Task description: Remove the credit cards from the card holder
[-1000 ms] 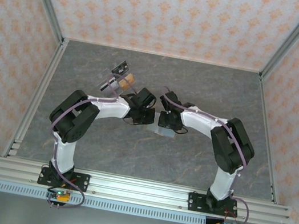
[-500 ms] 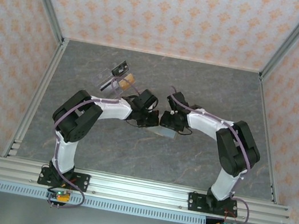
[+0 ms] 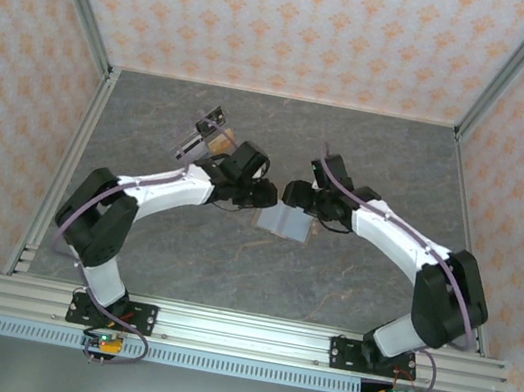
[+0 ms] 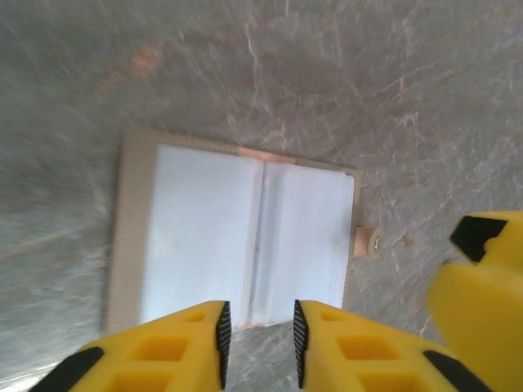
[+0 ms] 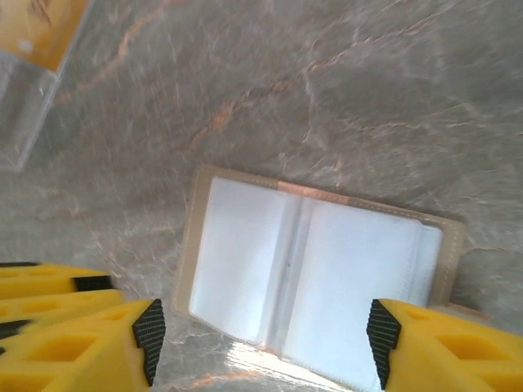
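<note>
The card holder [image 3: 285,225] lies open and flat on the table, with a tan border and two pale panels [image 4: 245,233] [image 5: 315,273]. A small tan snap tab [image 4: 367,242] sticks out of one edge. I cannot tell any credit cards apart from the pale sleeves. My left gripper [image 4: 260,343] hovers just off the holder's near edge, its jaws a little apart with nothing between them. My right gripper [image 5: 264,341] is open wide above the holder's other side, also empty. From above, the left gripper [image 3: 264,196] and the right gripper [image 3: 294,198] nearly meet beyond the holder.
A clear plastic tray [image 3: 208,134] with black and tan pieces stands behind the left gripper; its corner [image 5: 33,49] appears in the right wrist view. The other arm's yellow finger [image 4: 478,282] is close on the right. Metal frame rails [image 3: 70,162] edge the table.
Both grippers have opened and let go of the card holder, which now lies open on the table. Both arms have lifted their grippers higher above the table.
</note>
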Available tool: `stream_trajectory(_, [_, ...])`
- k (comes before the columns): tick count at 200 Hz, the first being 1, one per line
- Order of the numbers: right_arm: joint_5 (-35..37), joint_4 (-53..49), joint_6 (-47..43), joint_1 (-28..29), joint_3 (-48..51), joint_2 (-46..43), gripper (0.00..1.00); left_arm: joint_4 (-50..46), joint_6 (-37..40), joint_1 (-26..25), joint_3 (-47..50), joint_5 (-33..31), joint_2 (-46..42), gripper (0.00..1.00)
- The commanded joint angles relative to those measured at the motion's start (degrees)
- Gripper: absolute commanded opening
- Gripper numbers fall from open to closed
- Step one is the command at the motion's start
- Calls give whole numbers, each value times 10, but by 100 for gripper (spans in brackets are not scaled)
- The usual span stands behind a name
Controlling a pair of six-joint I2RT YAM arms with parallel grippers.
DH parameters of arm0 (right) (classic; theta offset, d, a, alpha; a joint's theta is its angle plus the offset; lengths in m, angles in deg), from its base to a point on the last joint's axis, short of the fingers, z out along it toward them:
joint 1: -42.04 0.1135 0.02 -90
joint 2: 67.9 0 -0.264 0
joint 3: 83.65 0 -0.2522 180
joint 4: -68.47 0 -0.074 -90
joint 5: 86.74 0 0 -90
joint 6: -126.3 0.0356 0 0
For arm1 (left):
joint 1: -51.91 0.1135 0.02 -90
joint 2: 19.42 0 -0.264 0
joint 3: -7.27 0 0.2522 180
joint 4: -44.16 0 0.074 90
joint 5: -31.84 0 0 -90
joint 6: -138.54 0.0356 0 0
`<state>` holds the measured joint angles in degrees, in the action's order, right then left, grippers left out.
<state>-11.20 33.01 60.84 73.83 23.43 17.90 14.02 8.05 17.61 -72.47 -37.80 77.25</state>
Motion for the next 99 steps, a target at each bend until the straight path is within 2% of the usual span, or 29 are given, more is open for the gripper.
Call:
stream_trajectory(1, [92,-16,-4,-8,13,-51,80,-77,34,23,-5,-104,-60,38])
stream_trajectory(13, [140,-20,-15,-10,16,-81,88,-100,45,35,2,-157,-97,46])
stream_trajectory(35, [248,-12,-44,-14,25,-137,100,-134,60,59,26,-274,-178,66])
stream_trajectory(54, [336,7,-74,-21,32,-176,99,-144,69,77,60,-393,-258,81])
stream_trajectory(71, [408,25,-103,-30,33,-203,99,-136,72,97,102,-483,-327,91])
stream_trajectory(78, [438,31,-108,-36,33,-207,99,-133,68,108,119,-512,-352,99])
stream_trajectory(99, [488,61,-117,-75,49,-213,99,-100,68,144,184,-570,-417,100])
